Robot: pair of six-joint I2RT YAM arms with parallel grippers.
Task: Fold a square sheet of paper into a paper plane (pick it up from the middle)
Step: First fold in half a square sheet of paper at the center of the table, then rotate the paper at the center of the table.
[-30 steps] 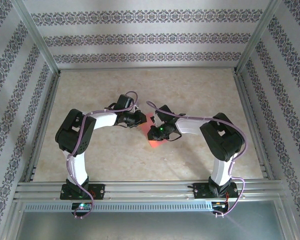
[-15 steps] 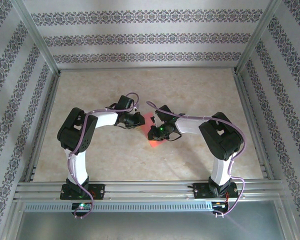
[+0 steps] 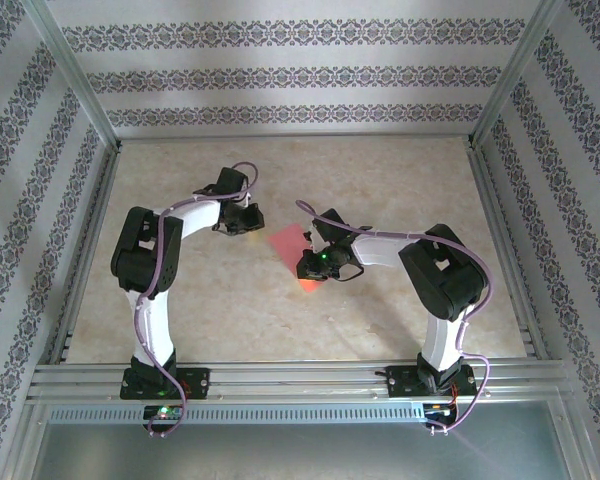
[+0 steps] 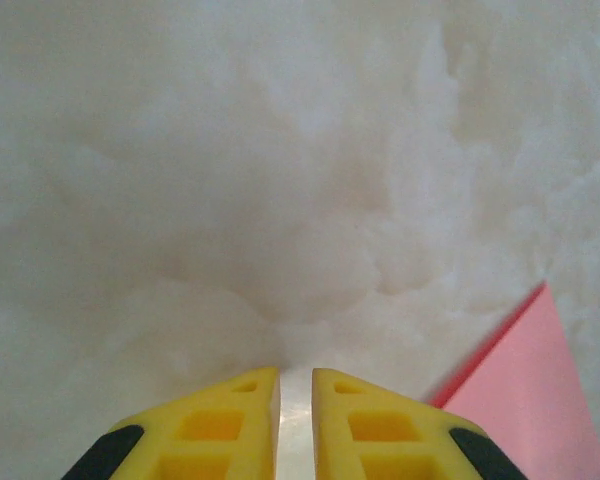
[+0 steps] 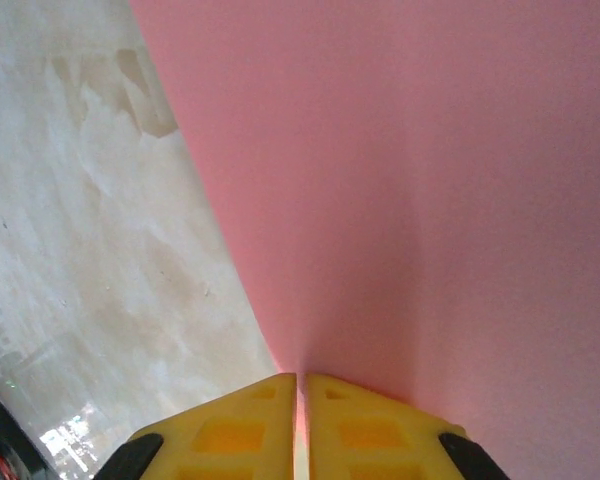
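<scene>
Right fingers (image 5: 242, 425) slightly open over the square sheet of paper (image 5: 430, 200) at mid-desk (image 3: 380, 170). Left fingers (image 4: 225, 420) nearly closed, empty, just beside its corner. My judgement: firm pinch, slow lift — thin paper slips or tears.

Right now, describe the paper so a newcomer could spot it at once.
On the beige marbled table, look near the middle, between the left arm and the right arm. There the square sheet of paper lies under the right pincer. It is the one flat pink-red thing beside black-and-white arms.
</scene>
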